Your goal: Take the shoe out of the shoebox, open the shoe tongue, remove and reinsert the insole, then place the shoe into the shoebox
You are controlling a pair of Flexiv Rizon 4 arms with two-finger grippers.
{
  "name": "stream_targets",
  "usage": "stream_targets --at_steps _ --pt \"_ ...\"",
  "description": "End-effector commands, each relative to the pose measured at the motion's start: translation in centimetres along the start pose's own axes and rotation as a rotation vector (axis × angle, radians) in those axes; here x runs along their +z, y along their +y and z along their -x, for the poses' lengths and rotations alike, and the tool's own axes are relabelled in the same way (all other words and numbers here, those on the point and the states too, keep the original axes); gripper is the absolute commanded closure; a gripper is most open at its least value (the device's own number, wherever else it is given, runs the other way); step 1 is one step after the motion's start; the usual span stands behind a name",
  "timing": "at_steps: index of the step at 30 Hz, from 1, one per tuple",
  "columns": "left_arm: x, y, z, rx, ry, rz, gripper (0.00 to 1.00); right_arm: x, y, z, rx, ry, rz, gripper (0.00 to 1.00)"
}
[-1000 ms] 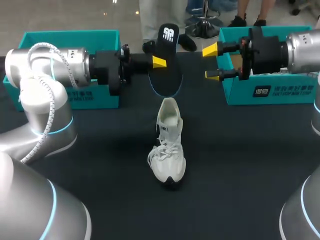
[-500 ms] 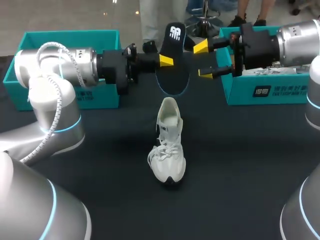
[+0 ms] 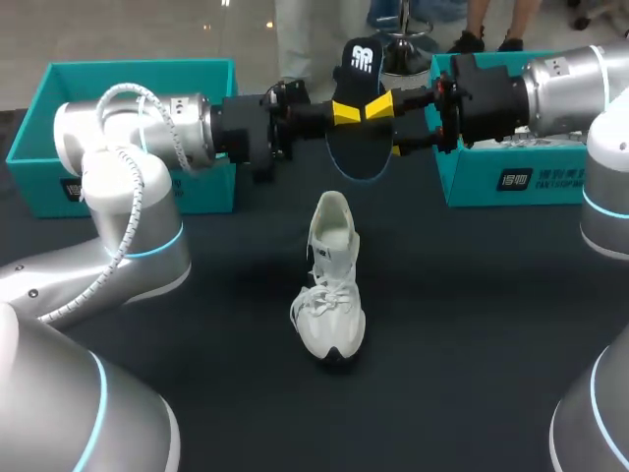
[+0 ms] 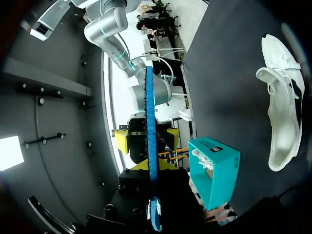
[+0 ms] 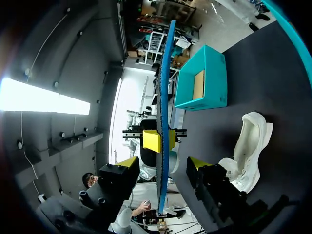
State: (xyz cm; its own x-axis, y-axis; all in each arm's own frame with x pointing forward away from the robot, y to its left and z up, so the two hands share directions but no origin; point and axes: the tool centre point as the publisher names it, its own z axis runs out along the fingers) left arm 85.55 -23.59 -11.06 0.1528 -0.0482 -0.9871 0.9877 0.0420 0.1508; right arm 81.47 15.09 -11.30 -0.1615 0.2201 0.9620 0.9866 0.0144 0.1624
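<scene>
Dark table (image 3: 472, 324), two teal boxes at its far side. Left pincer (image 3: 346, 111) is clenched on the black insole (image 3: 362, 61), held on edge above the table. Over the last second it carried the insole toward the middle while my right pincer (image 5: 162, 164) came across to meet it. The right one now stands released, spread either side of the insole. I read that as a handover before reinsertion. Below, the white sneaker (image 3: 329, 285) stands on the table, outside both boxes. Right shoebox (image 3: 550, 182) holds something white that I can't identify. Left shoebox (image 3: 138, 66) shows bare cardboard inside.
</scene>
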Motion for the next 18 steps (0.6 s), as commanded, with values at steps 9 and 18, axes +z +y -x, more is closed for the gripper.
stream_targets --at_steps 9,18 --pt "0.32 -0.03 -0.16 0.010 0.002 -0.002 1.00 0.08 0.50 0.18 0.007 -0.003 -0.008 0.51" --pt "0.42 -0.19 0.05 0.007 -0.011 -0.001 1.00 -0.18 0.45 0.14 0.009 -0.007 -0.001 0.58"
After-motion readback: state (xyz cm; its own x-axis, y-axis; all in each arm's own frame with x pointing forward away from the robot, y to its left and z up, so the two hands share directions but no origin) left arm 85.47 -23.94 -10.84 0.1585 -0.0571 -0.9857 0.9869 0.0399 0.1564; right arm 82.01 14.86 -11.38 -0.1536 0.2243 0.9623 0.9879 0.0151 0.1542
